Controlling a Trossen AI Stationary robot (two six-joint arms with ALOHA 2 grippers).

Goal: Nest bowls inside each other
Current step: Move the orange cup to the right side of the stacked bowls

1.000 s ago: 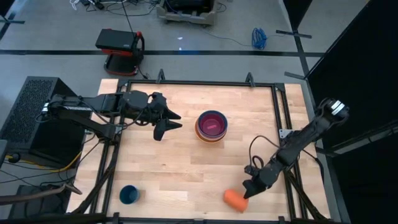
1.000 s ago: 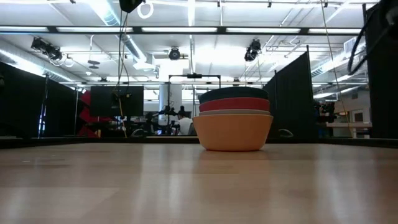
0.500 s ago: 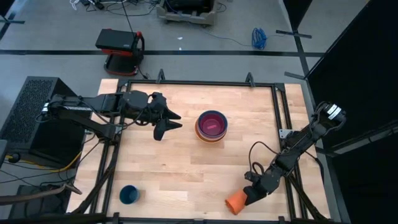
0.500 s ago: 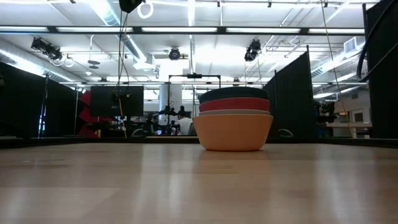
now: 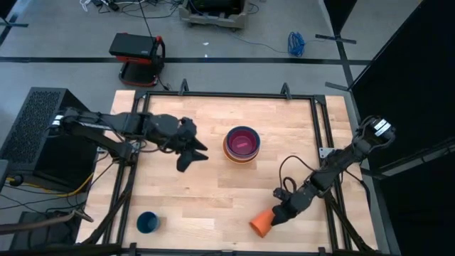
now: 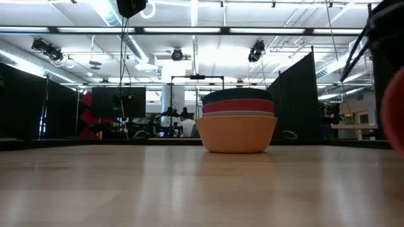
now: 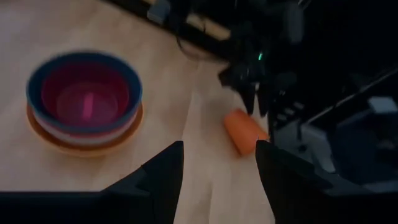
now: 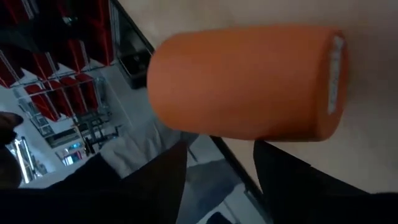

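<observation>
Already found the bowls (image 5: 242, 144) nested in one stack on the tabletop (image 5: 213, 192), near its middle and a little toward the far side. Saw magenta-pink innermost from above, with a teal-blue rim around it and orange showing at the bottom edge. Read the layers level from the low view, bottom to top: orange, white, red-orange, teal-blue; could not see the magenta one from that height.

Noted the left gripper (image 5: 193, 158) hovering beside the stack on its left, apart from it, fingers spread and nothing between them. Confirmed the same in the left wrist view, with bare wood in the gap between the two fingers (image 7: 163, 177).

Found the right gripper (image 5: 279, 215) low near the front right of the tabletop, pointed at a small orange cup (image 5: 259, 225) lying on its side. Saw its fingers (image 8: 155, 186) parted in the right wrist view, the cup just ahead of the tips rather than clamped between them; could not tell whether touching.

Spotted a small dark blue cup (image 5: 148, 222) upright at the front left, well apart from everything else.
</observation>
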